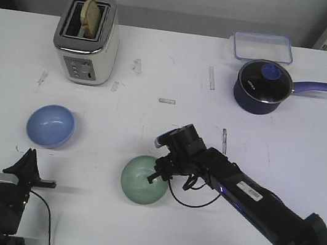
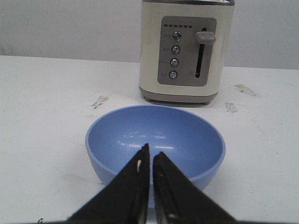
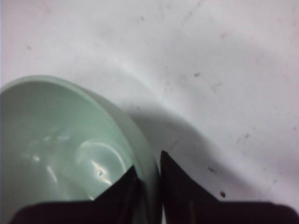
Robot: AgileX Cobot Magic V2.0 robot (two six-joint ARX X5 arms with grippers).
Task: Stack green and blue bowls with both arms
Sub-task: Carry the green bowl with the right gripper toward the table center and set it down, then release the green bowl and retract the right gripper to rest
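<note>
The pale green bowl (image 1: 141,181) sits on the white table near the front middle. My right gripper (image 1: 161,173) is shut on its right rim, one finger inside and one outside; the right wrist view shows the rim (image 3: 145,154) pinched between the fingers. The light blue bowl (image 1: 50,125) sits at the left, in front of the toaster. My left gripper (image 1: 28,160) is shut and empty, just short of the blue bowl's near side; in the left wrist view its tips (image 2: 150,151) point at the blue bowl (image 2: 163,135).
A cream toaster (image 1: 87,39) with a slice of bread stands at the back left. A dark navy saucepan (image 1: 264,87) with a lid and long handle and a clear plastic box (image 1: 262,48) stand at the back right.
</note>
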